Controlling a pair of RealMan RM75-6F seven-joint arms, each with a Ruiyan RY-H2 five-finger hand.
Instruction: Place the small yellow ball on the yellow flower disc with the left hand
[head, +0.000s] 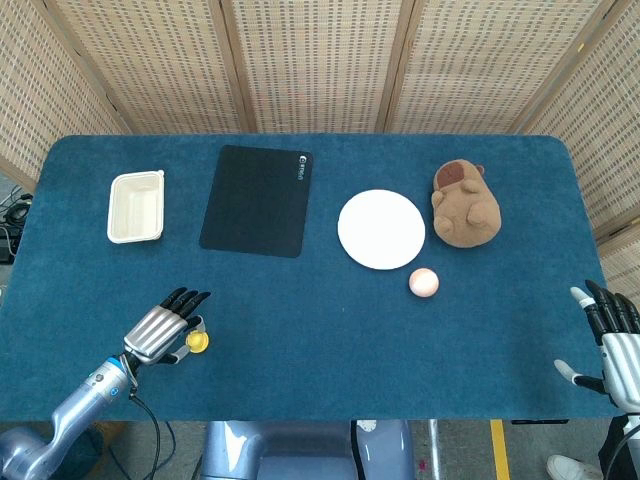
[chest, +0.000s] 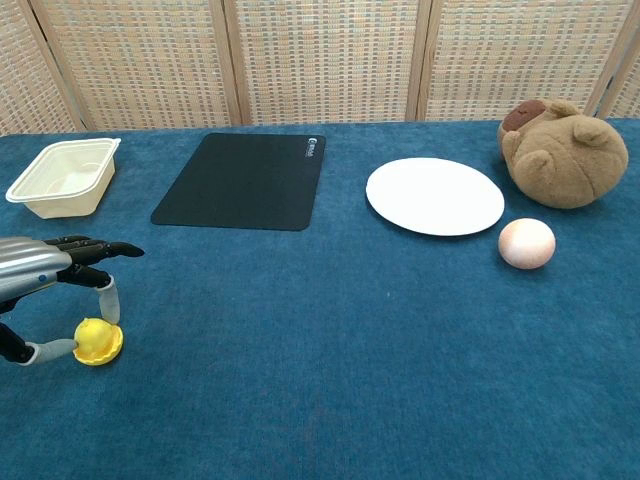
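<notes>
The small yellow ball (chest: 91, 330) sits in the yellow flower disc (chest: 106, 350) near the table's front left edge. My left hand (chest: 48, 275) reaches over it from the left, with thumb and one finger (chest: 111, 301) flanking the ball and still pinching it. In the head view the ball (head: 197, 341) covers most of the disc, just right of the left hand (head: 158, 328). My right hand (head: 612, 335) hangs off the table's front right corner, fingers spread and holding nothing.
A cream tray (chest: 62, 176) stands at the back left, a black mat (chest: 243, 180) beside it. Further right lie a white plate (chest: 434, 195), a pink ball (chest: 526, 243) and a brown plush toy (chest: 562, 153).
</notes>
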